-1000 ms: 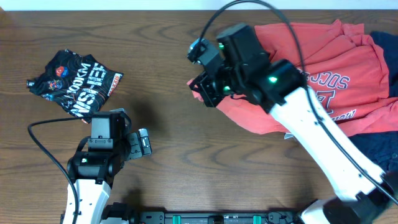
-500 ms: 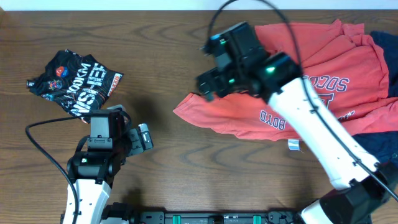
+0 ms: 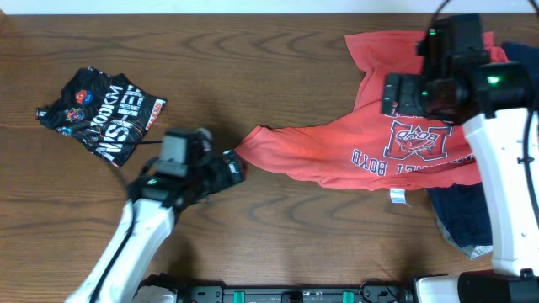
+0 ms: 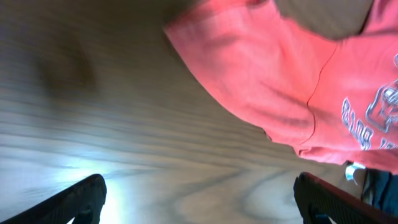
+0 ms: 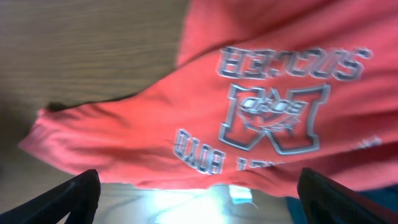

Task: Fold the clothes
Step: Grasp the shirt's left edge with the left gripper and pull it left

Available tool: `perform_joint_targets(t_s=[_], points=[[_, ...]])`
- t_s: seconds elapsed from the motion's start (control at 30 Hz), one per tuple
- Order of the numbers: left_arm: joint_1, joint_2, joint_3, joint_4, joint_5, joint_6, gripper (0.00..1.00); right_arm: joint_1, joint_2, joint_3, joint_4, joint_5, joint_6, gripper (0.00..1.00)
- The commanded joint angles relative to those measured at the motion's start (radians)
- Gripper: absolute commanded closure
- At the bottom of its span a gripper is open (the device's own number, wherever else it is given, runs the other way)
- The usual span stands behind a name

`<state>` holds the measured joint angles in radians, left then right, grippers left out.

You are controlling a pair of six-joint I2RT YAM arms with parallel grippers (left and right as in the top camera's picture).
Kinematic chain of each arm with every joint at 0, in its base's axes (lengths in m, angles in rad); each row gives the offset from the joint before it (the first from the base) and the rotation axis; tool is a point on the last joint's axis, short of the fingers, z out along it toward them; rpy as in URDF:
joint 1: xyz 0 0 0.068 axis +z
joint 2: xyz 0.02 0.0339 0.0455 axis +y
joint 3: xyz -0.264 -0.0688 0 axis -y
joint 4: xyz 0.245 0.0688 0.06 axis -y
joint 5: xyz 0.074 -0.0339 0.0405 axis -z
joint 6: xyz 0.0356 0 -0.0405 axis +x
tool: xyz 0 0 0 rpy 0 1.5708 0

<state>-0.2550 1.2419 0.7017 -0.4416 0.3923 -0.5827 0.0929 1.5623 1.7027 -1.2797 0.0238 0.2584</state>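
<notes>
The coral-red T-shirt (image 3: 370, 143) of the clothes lies on the right half of the table. Its navy-and-white lettering (image 5: 273, 118) faces up and one sleeve (image 3: 257, 145) stretches out to the left. My right gripper (image 3: 396, 94) hovers open above the shirt's chest, holding nothing (image 5: 205, 205). My left gripper (image 3: 234, 168) stands open just left of and below the sleeve tip, over bare wood (image 4: 199, 208), and the red cloth (image 4: 267, 81) lies ahead of it. A crumpled black printed shirt (image 3: 101, 114) sits at the far left. A navy shirt (image 3: 461, 215) lies partly under the red one.
The dark wooden table (image 3: 253, 50) has its far edge along the top of the overhead view. A small white tag (image 3: 396, 196) sticks out at the red shirt's lower hem. Cables run from both arms.
My right gripper opened and let go of the red sleeve, then swung right to above the chest print. The sleeve now lies stretched flat. My left arm moved right to near the sleeve tip.
</notes>
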Motion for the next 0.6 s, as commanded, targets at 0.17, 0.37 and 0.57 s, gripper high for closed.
perform_joint_targets(t_s=[0.17, 0.37, 0.57], points=[[-0.216, 0.267, 0.014, 0.253, 0.019, -0.257, 0.02, -0.105, -0.005, 0.015, -0.059, 0.013, 0.017, 0.01], [-0.322, 0.437, 0.014, 0.537, 0.018, -0.407, 0.02, -0.113, -0.005, 0.015, -0.074, 0.013, -0.002, 0.01], [-0.384, 0.555, 0.014, 0.760, 0.015, -0.436, 0.22, -0.113, -0.005, 0.015, -0.079, 0.014, -0.006, 0.01]])
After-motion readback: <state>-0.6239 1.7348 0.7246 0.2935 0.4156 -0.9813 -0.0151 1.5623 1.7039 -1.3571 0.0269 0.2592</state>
